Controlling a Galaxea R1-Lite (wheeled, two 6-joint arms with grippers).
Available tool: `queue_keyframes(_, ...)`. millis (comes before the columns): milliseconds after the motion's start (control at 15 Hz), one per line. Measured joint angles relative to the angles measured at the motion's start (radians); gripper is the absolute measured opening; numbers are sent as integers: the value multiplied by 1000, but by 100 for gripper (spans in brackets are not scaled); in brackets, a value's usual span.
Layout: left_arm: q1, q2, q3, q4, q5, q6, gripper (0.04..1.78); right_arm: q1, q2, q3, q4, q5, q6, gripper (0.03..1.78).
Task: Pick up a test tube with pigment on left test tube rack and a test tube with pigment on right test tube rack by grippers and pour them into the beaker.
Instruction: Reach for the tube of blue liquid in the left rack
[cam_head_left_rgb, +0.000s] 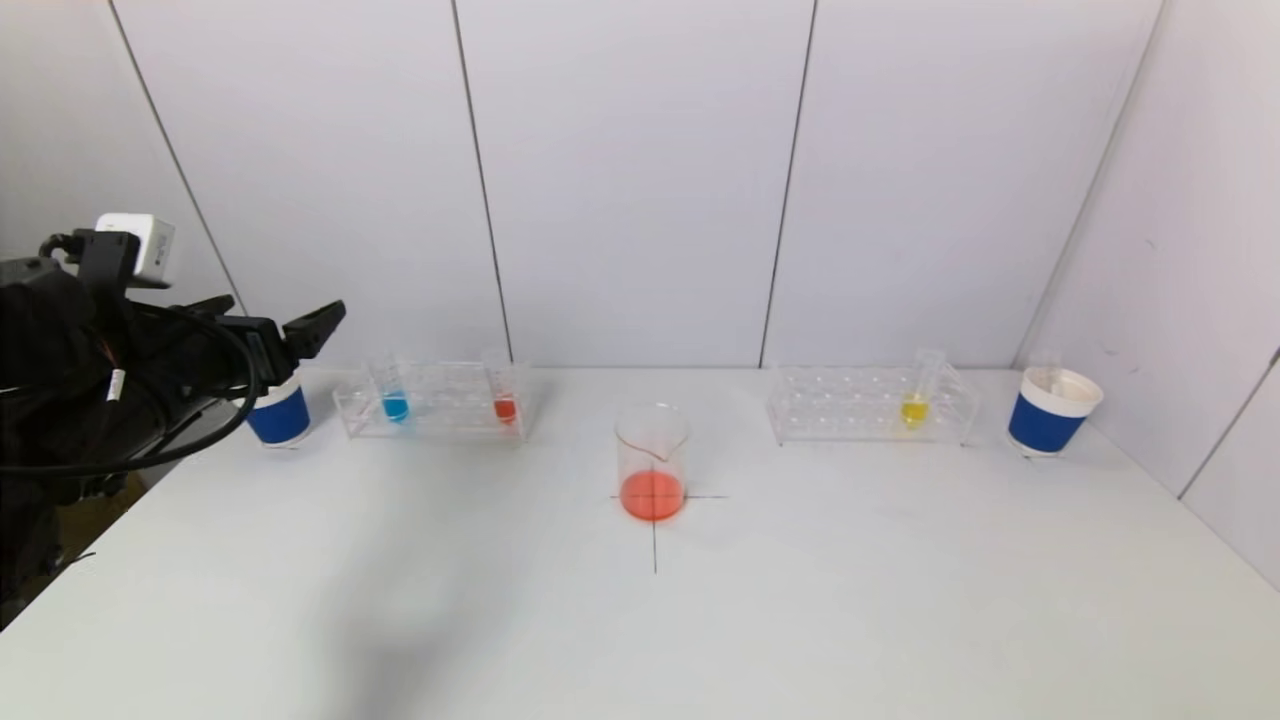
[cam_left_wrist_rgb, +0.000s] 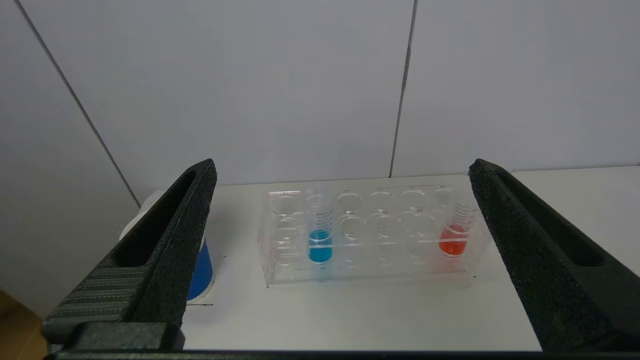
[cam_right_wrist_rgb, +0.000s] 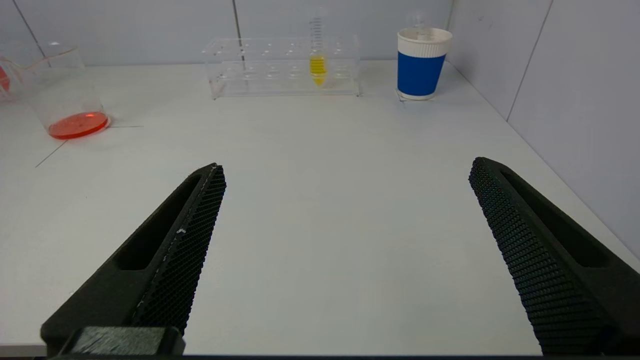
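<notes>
Beaker (cam_head_left_rgb: 652, 462) clear glass, orange pool | left hand (cam_head_left_rgb: 290, 330) spread, ribbed pads

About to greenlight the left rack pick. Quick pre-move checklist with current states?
1. Left pincer open: ok, fingers spread wide.
2. Left pincer empty: ok, nothing between the fingers.
3. Targets in the left rack: ok, blue tube and red tube both stand upright with pigment.
4. Alignment: not ok, left pincer hangs near the left blue cup, short of the rack, lined up on neither tube.
5. Right side: ok, right pincer open and empty over bare table; yellow tube upright in the right rack.
6. Beaker: ok, upright on the cross mark, already holding red liquid.
</notes>
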Motion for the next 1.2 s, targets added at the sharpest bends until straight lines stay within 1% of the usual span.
queue_keyframes(267,2,89,2,-89,-1,0,176,0,0,0,0,0,0,177)
queue_keyframes(533,0,150,3,-131,-3,2,176,0,0,1,0,0,0,177)
queue_keyframes(733,1,182,7,-169,-41,1,176,0,0,0,0,0,0,177)
queue_keyframes(1067,6,242,13,-230,-43,1,176,0,0,0,0,0,0,177)
queue_keyframes(1200,10,277,14,-278,-43,2,176,0,0,0,0,0,0,177)
